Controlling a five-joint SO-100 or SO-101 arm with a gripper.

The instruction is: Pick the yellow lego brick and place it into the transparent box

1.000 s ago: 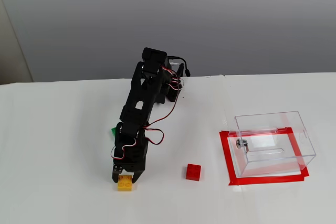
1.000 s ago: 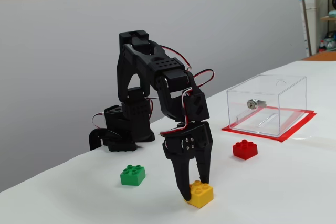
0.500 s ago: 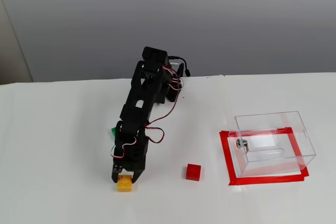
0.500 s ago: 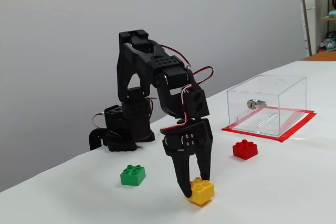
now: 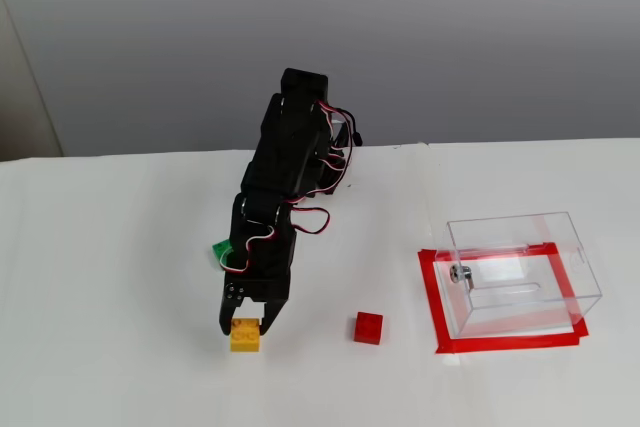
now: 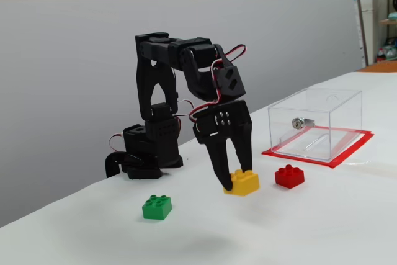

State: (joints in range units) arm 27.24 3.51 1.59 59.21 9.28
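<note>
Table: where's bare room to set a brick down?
Free: the table left of the gripper, and the strip between the red brick and the box. Crowded: around the arm, with the green brick and lifted yellow brick.

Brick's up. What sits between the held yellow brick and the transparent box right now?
Only the red brick, on the table between the yellow lego brick in the gripper and the transparent box; both fixed views show it, otherwise bare tabletop.

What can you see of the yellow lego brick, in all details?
The yellow lego brick is small, glossy yellow-orange plastic with round studs on top. The black hand pinches it between its two fingers, lifted clear of the white table and slightly tilted. Nothing else touches it.
</note>
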